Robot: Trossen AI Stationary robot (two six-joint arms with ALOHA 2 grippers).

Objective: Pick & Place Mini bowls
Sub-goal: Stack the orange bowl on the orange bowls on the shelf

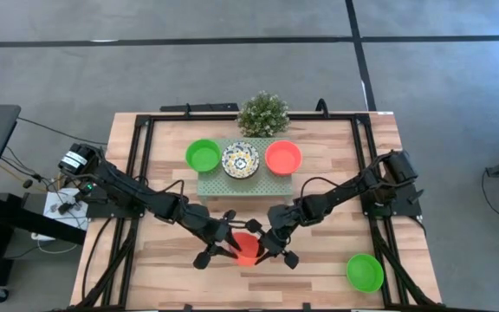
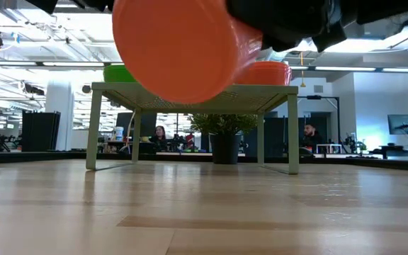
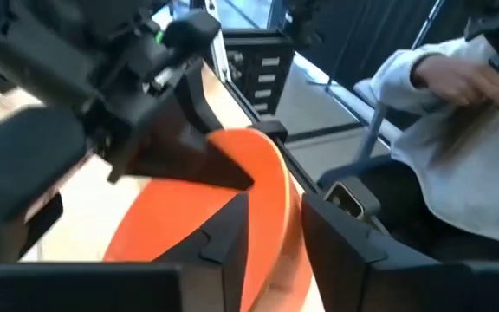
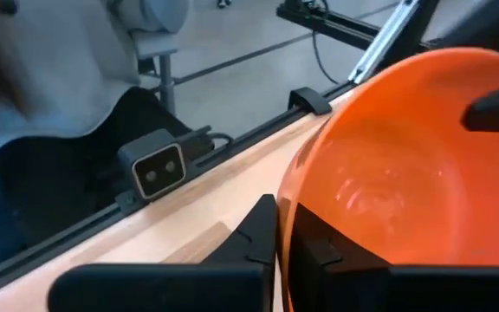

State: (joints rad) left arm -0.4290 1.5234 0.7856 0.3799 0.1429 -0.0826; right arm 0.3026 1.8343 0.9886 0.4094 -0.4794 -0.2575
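Note:
An orange-red mini bowl [image 1: 246, 247] hangs above the table's near middle, between my two grippers. My right gripper [image 4: 286, 238] is shut on it from the right. My left gripper [image 3: 275, 234] is open; its fingers stand on either side of the bowl's rim, on the bowl's left side. In the low view the bowl [image 2: 179, 46] is tipped, with its underside toward the near edge. A green bowl [image 1: 203, 155], a patterned bowl [image 1: 240, 160] and an orange-red bowl [image 1: 283, 158] sit on the pale green platform [image 1: 210, 184]. My right gripper pinches the bowl's rim [image 4: 294, 186], one finger inside the bowl and one outside. The fingers come from the table's right, slanting a little downward. The bowl is lifted clear of the table and tipped on its edge.
Another green bowl [image 1: 365, 272] lies on the table at the near right. A small bushy plant [image 1: 263, 113] stands behind the platform at the far edge. People sit beyond the table in the wrist and low views.

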